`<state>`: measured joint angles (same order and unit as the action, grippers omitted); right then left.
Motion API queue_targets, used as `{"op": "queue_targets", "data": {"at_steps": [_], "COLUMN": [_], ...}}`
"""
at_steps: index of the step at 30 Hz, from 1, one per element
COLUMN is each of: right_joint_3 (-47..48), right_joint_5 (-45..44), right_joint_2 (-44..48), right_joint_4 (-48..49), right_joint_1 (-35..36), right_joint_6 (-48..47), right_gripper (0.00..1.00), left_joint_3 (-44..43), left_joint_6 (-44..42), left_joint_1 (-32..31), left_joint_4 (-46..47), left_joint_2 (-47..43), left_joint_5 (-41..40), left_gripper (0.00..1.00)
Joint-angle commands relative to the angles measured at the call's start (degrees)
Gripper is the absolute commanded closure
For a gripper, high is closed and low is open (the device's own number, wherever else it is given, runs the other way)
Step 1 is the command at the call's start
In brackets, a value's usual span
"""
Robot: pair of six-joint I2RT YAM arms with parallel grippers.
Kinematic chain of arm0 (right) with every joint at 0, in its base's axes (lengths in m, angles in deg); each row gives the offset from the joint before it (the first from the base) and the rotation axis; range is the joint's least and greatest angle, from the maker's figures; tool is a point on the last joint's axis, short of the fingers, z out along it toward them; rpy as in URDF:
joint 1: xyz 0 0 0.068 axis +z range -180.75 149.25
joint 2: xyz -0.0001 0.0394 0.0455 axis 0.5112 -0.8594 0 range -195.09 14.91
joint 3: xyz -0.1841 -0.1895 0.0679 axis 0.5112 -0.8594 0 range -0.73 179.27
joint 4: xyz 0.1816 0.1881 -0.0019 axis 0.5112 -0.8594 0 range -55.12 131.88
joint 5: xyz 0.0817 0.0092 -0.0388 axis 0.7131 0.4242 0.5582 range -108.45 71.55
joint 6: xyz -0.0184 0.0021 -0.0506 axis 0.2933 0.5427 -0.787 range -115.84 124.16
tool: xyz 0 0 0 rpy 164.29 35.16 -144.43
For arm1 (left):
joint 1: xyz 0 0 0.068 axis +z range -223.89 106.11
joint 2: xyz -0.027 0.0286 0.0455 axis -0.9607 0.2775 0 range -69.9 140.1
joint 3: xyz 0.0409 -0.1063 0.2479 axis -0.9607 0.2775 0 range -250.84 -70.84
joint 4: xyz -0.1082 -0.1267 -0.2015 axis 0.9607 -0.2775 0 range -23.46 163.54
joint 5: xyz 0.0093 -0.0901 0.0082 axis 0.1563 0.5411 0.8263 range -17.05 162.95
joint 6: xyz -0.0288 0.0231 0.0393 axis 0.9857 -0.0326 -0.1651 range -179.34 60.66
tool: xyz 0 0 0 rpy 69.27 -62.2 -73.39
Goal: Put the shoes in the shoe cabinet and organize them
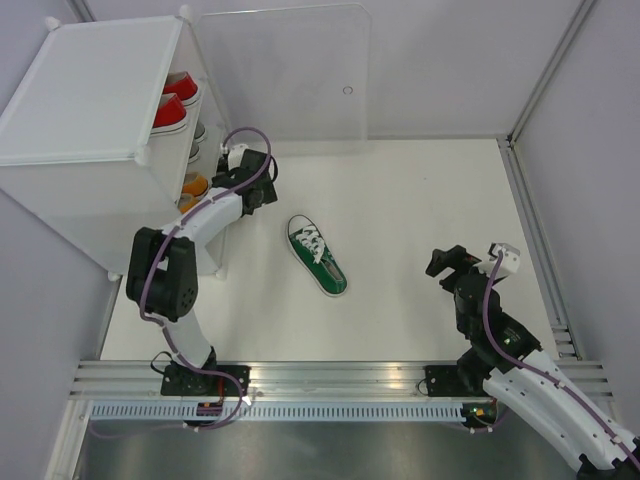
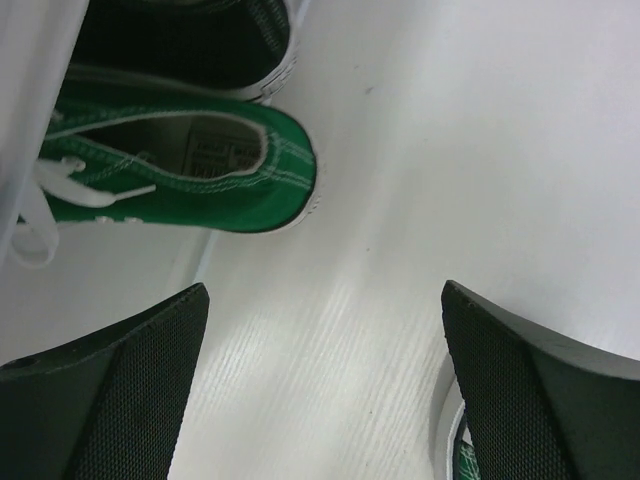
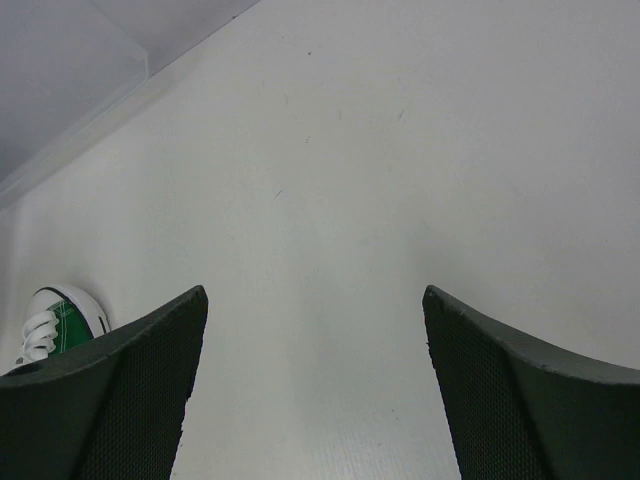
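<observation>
The shoe cabinet (image 1: 85, 110) stands at the back left with red shoes (image 1: 172, 103) on its top shelf, and grey and orange shoes (image 1: 192, 186) below. My left gripper (image 1: 230, 180) hovers at the cabinet's open front, open and empty (image 2: 325, 300). Just beyond its fingertips a green shoe (image 2: 190, 170) stands upright on the cabinet floor, beside a black shoe (image 2: 190, 35). A second green shoe (image 1: 318, 254) lies on the table between the arms. My right gripper (image 1: 447, 265) is open over bare table (image 3: 315, 300), with that shoe's toe (image 3: 62, 315) at its left.
The cabinet's clear door panel (image 1: 285, 70) stands swung open at the back centre. A metal rail (image 1: 330, 380) runs along the near edge, and wall frames (image 1: 535, 230) bound the right side of the table.
</observation>
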<state>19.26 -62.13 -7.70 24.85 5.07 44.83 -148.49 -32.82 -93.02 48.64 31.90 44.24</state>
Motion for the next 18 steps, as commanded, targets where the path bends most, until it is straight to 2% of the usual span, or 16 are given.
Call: {"op": "queue_targets", "data": {"at_steps": [1, 13, 18], "right_joint_3": [-0.21, -1.18, -1.44], "right_joint_5": [1.32, 5.36, 5.8], "right_joint_2": [-0.24, -1.91, -1.47], "right_joint_4": [2.36, 4.91, 5.09], "right_joint_1": [0.05, 0.05, 0.05], "right_joint_6": [-0.67, -1.82, -1.82], "right_gripper": [0.08, 0.08, 0.08], "left_joint_3": [1.88, -1.19, -3.82], "left_joint_6": [15.56, 31.47, 33.77], "left_joint_1": [0.5, 0.59, 1.29], "left_joint_4": [-0.85, -5.84, -7.44], "left_joint_2": [-0.29, 7.71, 10.61], "left_joint_5": [-6.44, -14.44, -19.01], "left_gripper": [0.0, 0.03, 0.05]}}
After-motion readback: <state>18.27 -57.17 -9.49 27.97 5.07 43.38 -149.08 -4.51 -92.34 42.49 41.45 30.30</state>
